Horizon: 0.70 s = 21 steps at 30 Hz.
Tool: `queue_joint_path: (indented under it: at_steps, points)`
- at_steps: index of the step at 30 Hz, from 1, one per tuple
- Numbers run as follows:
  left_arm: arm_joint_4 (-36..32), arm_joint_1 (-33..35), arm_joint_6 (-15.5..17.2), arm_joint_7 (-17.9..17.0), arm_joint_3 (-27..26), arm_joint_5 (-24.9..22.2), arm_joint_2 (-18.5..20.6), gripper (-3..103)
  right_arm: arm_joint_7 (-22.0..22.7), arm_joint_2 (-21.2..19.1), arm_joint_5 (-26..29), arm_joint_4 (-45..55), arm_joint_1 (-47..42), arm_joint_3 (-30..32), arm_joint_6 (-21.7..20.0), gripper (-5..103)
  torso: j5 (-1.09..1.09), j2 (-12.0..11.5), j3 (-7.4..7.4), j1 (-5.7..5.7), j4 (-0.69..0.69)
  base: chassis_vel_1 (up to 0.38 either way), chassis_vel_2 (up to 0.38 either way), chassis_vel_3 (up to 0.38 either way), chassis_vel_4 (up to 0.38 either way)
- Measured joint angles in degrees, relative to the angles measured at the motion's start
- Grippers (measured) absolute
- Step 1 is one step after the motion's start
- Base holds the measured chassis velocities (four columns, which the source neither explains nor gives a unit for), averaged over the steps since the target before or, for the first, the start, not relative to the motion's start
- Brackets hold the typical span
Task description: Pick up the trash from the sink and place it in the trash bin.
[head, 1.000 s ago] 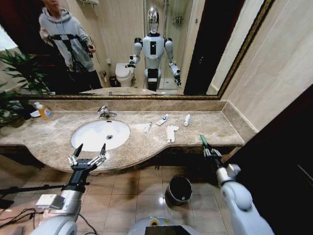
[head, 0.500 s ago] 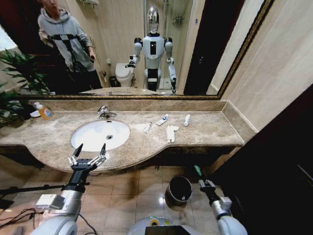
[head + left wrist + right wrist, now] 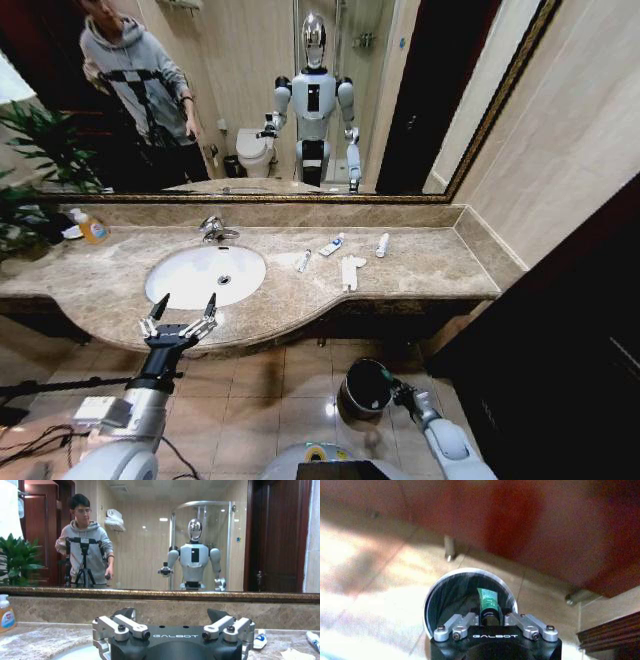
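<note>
The large white oval sink (image 3: 205, 275) in the brown marble countertop (image 3: 400, 270) is being seen left of the middle of the head view. The small round black trash bin with a shiny rim (image 3: 366, 388) is being seen on the tiled floor at lower centre. The left gripper (image 3: 178, 315), fingers spread wide, is being held at the counter edge in front of the sink. The right gripper (image 3: 488, 619) is being held directly over the bin's mouth, clamped on a small dark green tube (image 3: 487, 600). White tubes with blue print (image 3: 331, 245), a white bottle (image 3: 382, 244) and a white wrapper (image 3: 351, 268) are lying on the counter, right of the sink.
</note>
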Motion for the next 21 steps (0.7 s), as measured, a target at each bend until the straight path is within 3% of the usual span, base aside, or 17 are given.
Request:
queue_joint_path:
  at_steps: [5, 20, 21]
  points:
    - [0.00, 0.00, 0.00, 0.00, 0.00, 0.00, 0.00, 100, -0.18, 1.74, -4.01, -12.16, 6.33, -2.10, 2.27, 20, 0.01, 0.00, 0.00, 0.00, 0.00, 0.000, 0.000, 0.000, 0.000]
    - [0.00, 0.00, 0.00, 0.00, 0.00, 0.00, 0.00, 100, 0.34, 4.46, -9.98, -26.74, 15.75, -4.73, 7.47, 18, 0.01, 0.00, 0.00, 0.00, 0.00, 0.000, 0.000, 0.000, 0.000]
    - [0.00, 0.00, 0.00, 0.00, 0.00, 0.00, 0.00, 100, 0.41, 4.67, -10.19, -27.68, 16.22, -4.43, 7.84, 22, 0.00, 0.00, 0.00, 0.00, 0.00, 0.000, 0.000, 0.000, 0.000]
